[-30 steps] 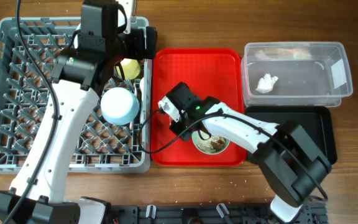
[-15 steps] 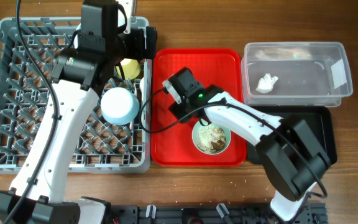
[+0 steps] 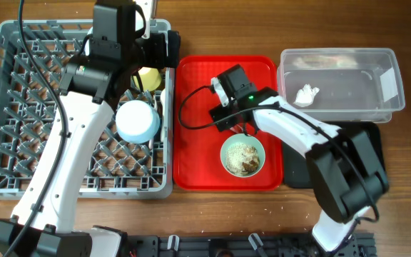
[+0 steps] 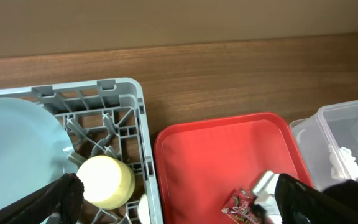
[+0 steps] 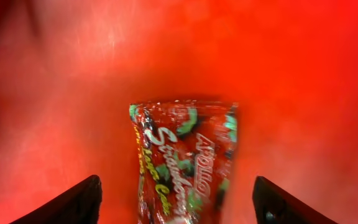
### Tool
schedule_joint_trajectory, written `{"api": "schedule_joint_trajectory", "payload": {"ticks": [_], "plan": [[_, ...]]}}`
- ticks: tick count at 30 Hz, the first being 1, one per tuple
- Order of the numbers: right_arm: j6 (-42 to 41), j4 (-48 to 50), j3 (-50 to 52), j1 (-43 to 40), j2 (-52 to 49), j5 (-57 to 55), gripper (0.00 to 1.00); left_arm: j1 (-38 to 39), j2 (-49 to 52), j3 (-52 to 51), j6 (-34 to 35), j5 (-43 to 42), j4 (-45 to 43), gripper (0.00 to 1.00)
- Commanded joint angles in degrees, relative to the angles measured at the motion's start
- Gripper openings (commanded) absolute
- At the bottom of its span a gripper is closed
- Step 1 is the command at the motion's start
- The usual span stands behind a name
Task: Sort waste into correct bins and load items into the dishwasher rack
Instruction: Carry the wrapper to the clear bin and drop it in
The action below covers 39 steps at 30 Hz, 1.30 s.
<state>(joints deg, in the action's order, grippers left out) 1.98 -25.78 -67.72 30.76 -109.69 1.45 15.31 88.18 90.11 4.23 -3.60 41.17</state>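
Note:
A crinkled red snack wrapper point(image 5: 185, 162) lies flat on the red tray between the fingers of my open right gripper point(image 5: 179, 208), and I cannot tell if they touch it. The wrapper point(image 4: 244, 205) also shows in the left wrist view. My right gripper point(image 3: 227, 114) hangs over the tray's middle. A pale bowl point(image 3: 225, 153) of beige food scraps point(image 3: 245, 160) stands just in front of it. My left gripper point(image 3: 164, 50) is open and empty over the dishwasher rack point(image 3: 20, 107). The rack holds a yellow cup point(image 3: 148, 77), an upturned pale blue bowl point(image 3: 137, 120) and a pale blue plate point(image 4: 11, 149).
The red serving tray point(image 3: 198, 78) lies between the rack and the bins. A clear tub point(image 3: 355, 89) at the back right holds a white tissue point(image 3: 305, 94). A black tray point(image 3: 368, 153) sits in front of the tub, partly under my right arm.
My right gripper has moved back and to the right, away from the bowl to over the wrapper, and has opened. The bowl of scraps is now uncovered. The left arm has stayed still.

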Motion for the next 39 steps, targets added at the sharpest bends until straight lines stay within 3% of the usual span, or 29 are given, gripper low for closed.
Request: {"api": "schedule_joint_trajectory", "payload": {"ticks": [1,3,4,5,6,7,11,14,19,23,24,25,28,39], "plan": [[1.01,0.94,0.72,0.24,-3.78,2.25,0.82,-0.04,0.0,0.13,0.74,-0.9,-0.11,1.0],[0.98,1.14,0.72,0.22,-5.57,2.25,0.83,-0.04,0.0,0.13,0.74,-0.87,-0.11,1.0],[1.03,1.27,0.72,0.24,-5.62,2.16,0.71,-0.04,0.0,0.13,0.74,-0.9,-0.11,1.0],[1.05,1.55,0.66,0.22,-5.6,1.42,0.5,-0.04,0.0,0.13,0.74,-0.9,-0.11,1.0],[0.96,0.79,-0.13,0.22,-5.29,-0.44,0.16,-0.04,0.0,0.13,0.74,-0.9,-0.13,1.0],[0.79,-0.48,-1.07,0.22,-4.55,-0.35,0.04,-0.04,0.0,0.13,0.76,-0.9,-0.11,1.0],[0.83,-6.47,-7.21,-0.48,6.8,-7.41,0.04,-0.04,0.0,0.13,0.74,-0.9,-0.11,1.0],[0.85,-7.32,-7.78,-4.7,17.57,-19.21,0.04,-0.04,0.0,0.13,0.76,-0.9,-0.11,1.0],[-1.42,-11.93,-7.61,-18.91,17.44,-20.83,0.04,-0.04,0.0,0.13,0.76,-0.9,-0.13,1.0],[-2.4,-11.34,-7.58,-28.28,11.89,-14.6,0.08,-0.04,0.0,0.13,0.74,-0.9,-0.11,1.0],[-2.38,-11.15,-7.58,-29.99,10.32,-14.47,0.53,-0.04,0.0,0.13,0.76,-0.9,-0.11,1.0],[-2.38,-11.15,-7.58,-30.77,9.7,-14.47,0.77,-0.04,0.0,0.13,0.74,-0.9,-0.13,1.0],[-2.58,-10.73,-7.61,-31.89,10.62,-14.47,0.99,-0.04,0.0,0.13,0.76,-0.9,-0.11,1.0],[-2.08,-10.71,-7.61,-31.87,12.63,-14.47,1.0,-0.04,0.0,0.13,0.74,-0.9,-0.11,1.0]]}}
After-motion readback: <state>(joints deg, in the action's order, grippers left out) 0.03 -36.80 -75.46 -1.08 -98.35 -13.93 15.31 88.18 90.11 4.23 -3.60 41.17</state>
